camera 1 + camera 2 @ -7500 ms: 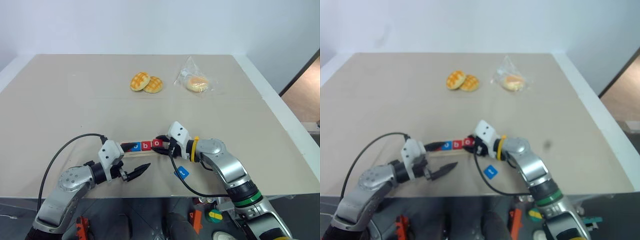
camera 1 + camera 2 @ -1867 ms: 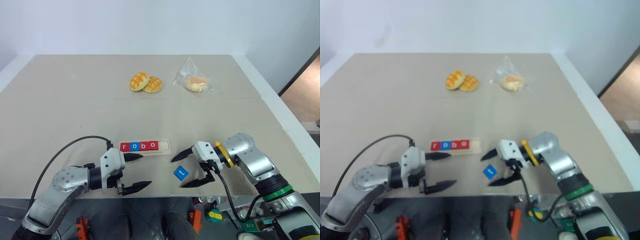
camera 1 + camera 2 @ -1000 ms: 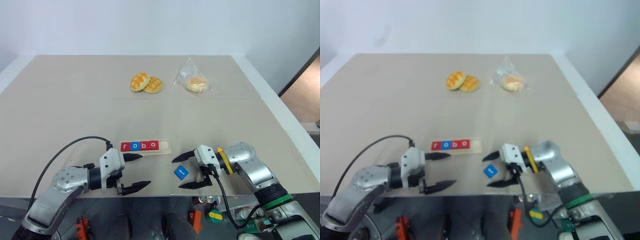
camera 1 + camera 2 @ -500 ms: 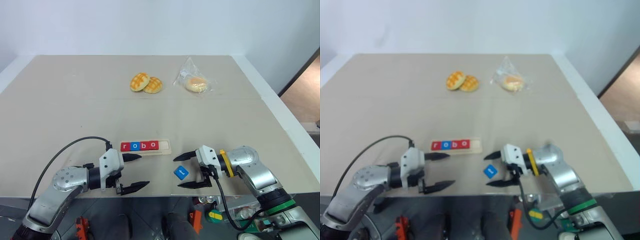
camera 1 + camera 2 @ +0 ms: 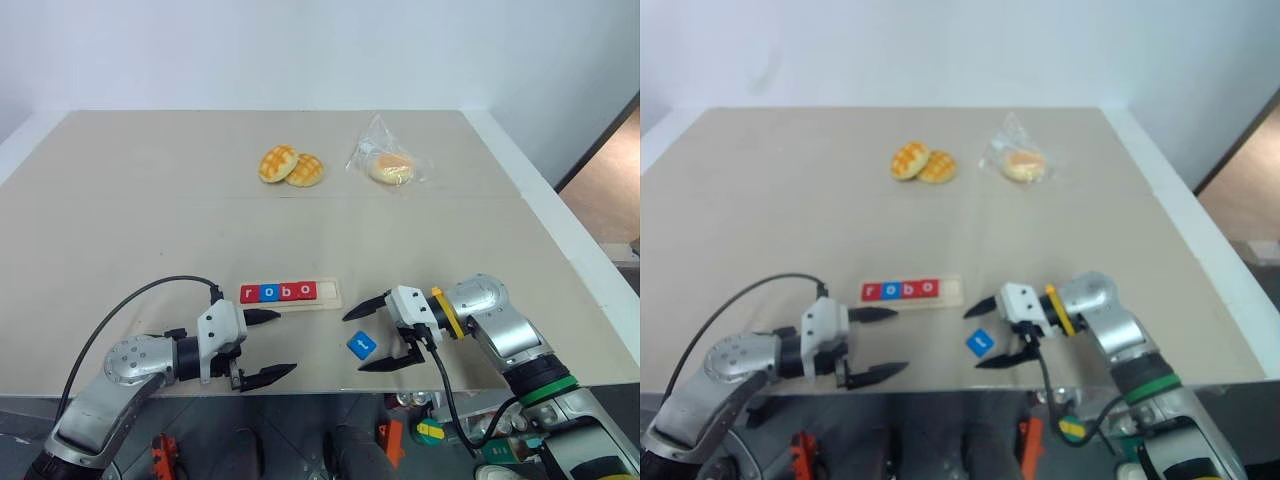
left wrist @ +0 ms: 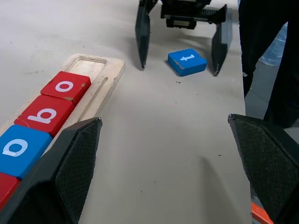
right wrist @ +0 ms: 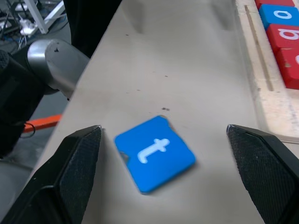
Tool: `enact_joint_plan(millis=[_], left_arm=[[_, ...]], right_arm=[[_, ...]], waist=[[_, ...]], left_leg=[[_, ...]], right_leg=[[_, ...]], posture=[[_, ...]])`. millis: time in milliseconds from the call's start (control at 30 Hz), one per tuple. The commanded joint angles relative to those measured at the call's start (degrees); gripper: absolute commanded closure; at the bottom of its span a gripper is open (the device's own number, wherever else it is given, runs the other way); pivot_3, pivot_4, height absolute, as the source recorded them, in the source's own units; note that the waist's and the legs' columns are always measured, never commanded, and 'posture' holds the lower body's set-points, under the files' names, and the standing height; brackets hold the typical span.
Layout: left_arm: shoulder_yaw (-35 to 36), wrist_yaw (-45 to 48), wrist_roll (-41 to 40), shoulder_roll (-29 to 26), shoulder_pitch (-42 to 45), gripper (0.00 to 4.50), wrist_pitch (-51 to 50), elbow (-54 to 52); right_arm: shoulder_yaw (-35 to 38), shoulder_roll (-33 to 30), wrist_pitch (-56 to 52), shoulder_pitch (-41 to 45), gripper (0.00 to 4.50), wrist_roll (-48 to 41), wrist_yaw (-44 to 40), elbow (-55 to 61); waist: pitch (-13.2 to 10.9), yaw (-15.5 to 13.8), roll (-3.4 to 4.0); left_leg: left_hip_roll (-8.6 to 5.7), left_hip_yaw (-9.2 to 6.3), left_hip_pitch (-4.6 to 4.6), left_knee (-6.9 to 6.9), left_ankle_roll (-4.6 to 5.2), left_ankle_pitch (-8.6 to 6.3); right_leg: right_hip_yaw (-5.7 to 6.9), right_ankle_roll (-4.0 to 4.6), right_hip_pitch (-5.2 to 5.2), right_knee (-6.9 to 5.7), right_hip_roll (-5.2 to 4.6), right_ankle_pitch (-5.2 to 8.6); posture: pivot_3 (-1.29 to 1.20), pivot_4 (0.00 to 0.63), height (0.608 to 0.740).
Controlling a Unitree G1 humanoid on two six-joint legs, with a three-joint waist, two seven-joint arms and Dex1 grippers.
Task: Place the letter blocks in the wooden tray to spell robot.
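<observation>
The wooden tray [image 5: 331, 294] lies near the table's front and holds several letter blocks: red r [image 5: 249, 294], blue o [image 5: 268, 293], red b [image 5: 288, 292] and red o [image 5: 307, 291]. Its right end is bare. The blue t block [image 5: 362, 345] lies flat on the table to the right of and in front of the tray. My right gripper [image 5: 355, 343] is open, with one finger on either side of the t block [image 7: 155, 154] and apart from it. My left gripper [image 5: 287, 341] is open and empty, in front of the tray's left half.
Two golden buns [image 5: 291, 166] and a bagged bun [image 5: 391, 166] lie far back on the table. The table's front edge [image 5: 320, 390] runs just below both grippers. A black cable [image 5: 130, 305] loops over the table from my left arm.
Since the oldest frames my right gripper has drawn back from the tray's red o to the blue t, and my left gripper has drawn back from the tray's left end. Over the last second my right arm moved slightly.
</observation>
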State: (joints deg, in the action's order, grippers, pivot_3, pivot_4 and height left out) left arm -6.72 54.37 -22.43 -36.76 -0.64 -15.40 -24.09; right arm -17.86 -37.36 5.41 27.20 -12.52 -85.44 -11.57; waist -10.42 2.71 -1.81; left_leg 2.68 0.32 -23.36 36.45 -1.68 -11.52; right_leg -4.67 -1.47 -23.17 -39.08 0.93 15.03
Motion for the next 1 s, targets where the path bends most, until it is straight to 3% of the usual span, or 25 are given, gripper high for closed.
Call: enact_joint_plan(millis=[33,1000], left_arm=[[0.81,-0.27,0.09,-0.17,-0.95,0.0,1.11,-1.51],[1.22,2.39,-2.36,-0.65,-1.98,0.0,3.1,-3.79]], right_arm=[[-0.82,0.83,3.8,3.22,0.3,1.52,-2.73,-3.85],[-4.63,-1.7,8.08,4.27,0.3,-1.81,-7.06,-4.82]], waist=[[0.0,-0.01,0.0],[0.0,-0.03,0.0]], left_leg=[[0.0,0.0,0.0,0.0,0.0,0.0],[0.01,-0.02,0.01,-0.01,0.0,0.0]], right_leg=[[0.0,0.0,0.0,0.0,0.0,0.0],[0.0,0.01,0.02,0.0,0.0,0.01]], posture=[[0.0,0.15,0.74],[0.0,0.15,0.74]])
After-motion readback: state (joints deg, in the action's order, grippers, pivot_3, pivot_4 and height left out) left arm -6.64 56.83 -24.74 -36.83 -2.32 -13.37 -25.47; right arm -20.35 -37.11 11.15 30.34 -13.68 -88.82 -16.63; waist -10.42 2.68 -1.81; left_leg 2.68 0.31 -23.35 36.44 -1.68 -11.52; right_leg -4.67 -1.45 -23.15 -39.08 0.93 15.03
